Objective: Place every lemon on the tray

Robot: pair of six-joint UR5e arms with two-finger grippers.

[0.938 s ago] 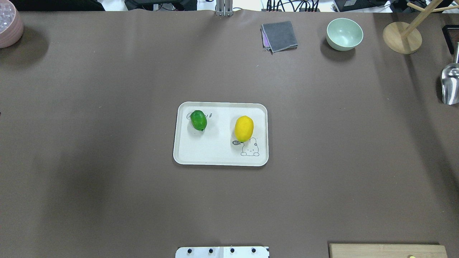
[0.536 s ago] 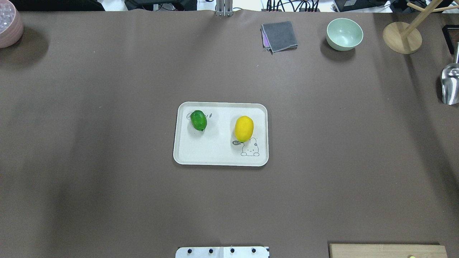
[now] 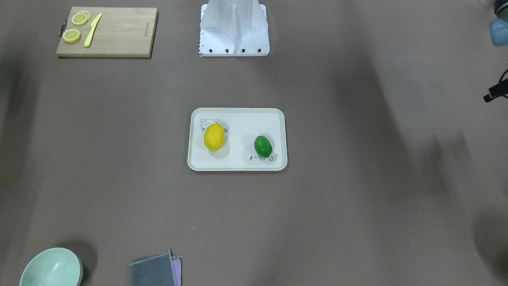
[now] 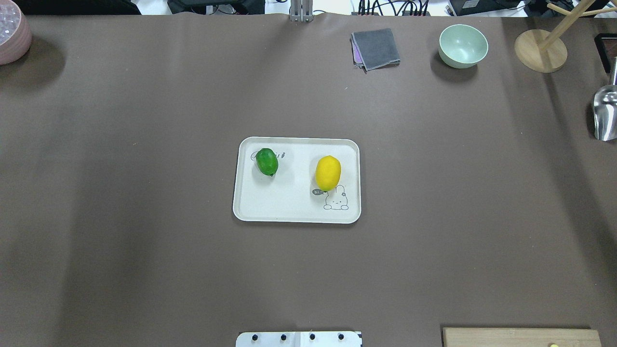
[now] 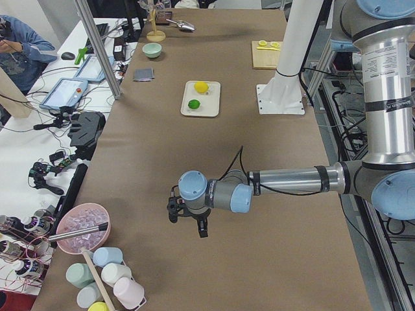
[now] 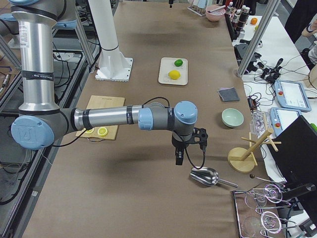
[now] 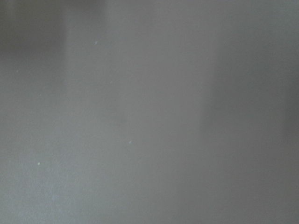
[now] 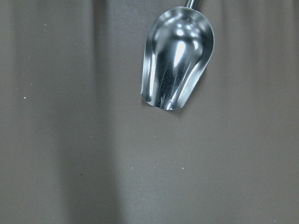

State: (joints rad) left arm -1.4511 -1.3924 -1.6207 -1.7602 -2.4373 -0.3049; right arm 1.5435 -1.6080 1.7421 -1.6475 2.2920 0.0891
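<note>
The yellow lemon (image 4: 328,172) and the smaller green lemon (image 4: 266,161) both lie on the off-white tray (image 4: 289,209) at the table's middle. They also show in the front view, the yellow lemon (image 3: 214,136) and the green lemon (image 3: 262,145) apart from each other. My left gripper (image 5: 188,223) hangs over bare table far from the tray, seen best in the left side view. My right gripper (image 6: 179,157) hangs next to the metal scoop, seen only in the right side view. I cannot tell whether either is open or shut.
A wooden cutting board (image 3: 119,31) holds lemon slices (image 3: 72,35) and a yellow knife (image 3: 93,35). A metal scoop (image 8: 177,65), green bowl (image 4: 462,46), grey cloth (image 4: 376,48), wooden stand (image 4: 540,50) and pink bowl (image 4: 12,31) line the table's edges.
</note>
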